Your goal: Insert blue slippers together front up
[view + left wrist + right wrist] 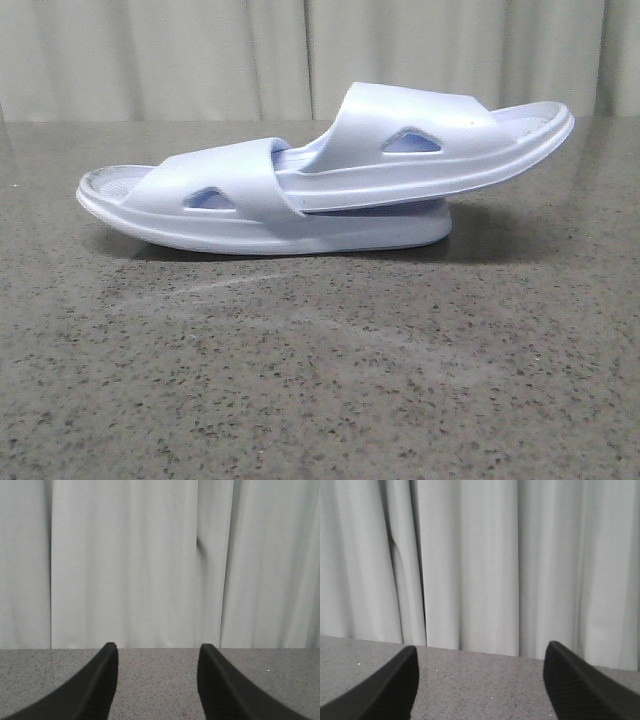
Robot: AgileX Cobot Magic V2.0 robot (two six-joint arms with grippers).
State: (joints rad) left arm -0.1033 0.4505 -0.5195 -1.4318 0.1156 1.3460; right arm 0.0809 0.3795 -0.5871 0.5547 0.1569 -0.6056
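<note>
In the front view the pale blue slippers lie nested on the grey speckled table [320, 380]. The lower slipper [200, 200] rests flat with one end pointing left. The upper slipper [440, 140] is pushed under the lower one's strap and tilts up to the right. Neither arm shows in the front view. My left gripper [158, 652] is open over bare table, nothing between its black fingers [102, 680]. In its own wrist view my right gripper [480, 655] is open too, its fingers [570, 680] wide apart. No slipper shows in either wrist view.
A pale pleated curtain [200, 60] hangs behind the table's far edge and fills the upper part of both wrist views. The table's grey speckled surface stretches in front of the slippers.
</note>
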